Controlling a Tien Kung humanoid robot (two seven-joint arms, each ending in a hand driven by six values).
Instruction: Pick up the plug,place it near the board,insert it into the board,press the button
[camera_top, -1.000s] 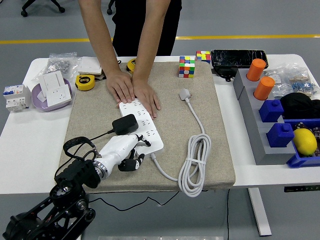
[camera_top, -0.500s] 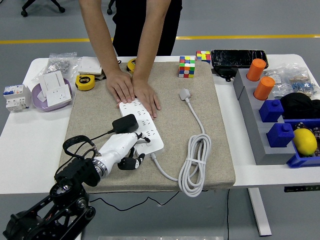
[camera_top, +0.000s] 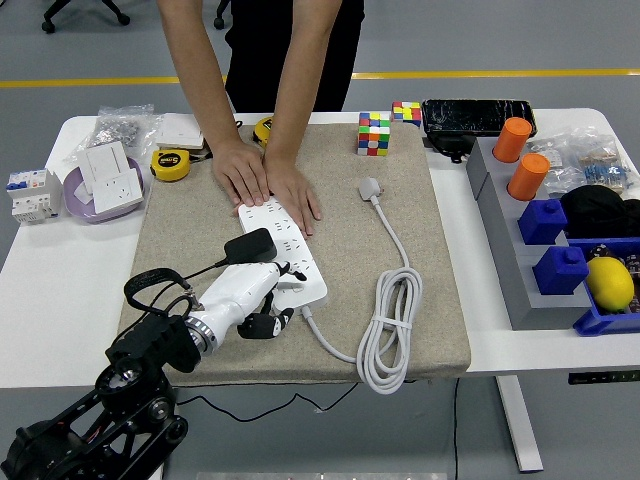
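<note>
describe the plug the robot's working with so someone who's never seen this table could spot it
Start at the beige mat covering the middle of the table, then find the long white power strip lying on it under a person's hands. The plug is the black block at the strip's near end, just above the white left robot hand. It is the only black item on the strip, unlike the white plug lying loose further right.

A black plug (camera_top: 250, 246) sits seated in the white power strip (camera_top: 283, 247), just beyond the left hand (camera_top: 243, 300).
</note>
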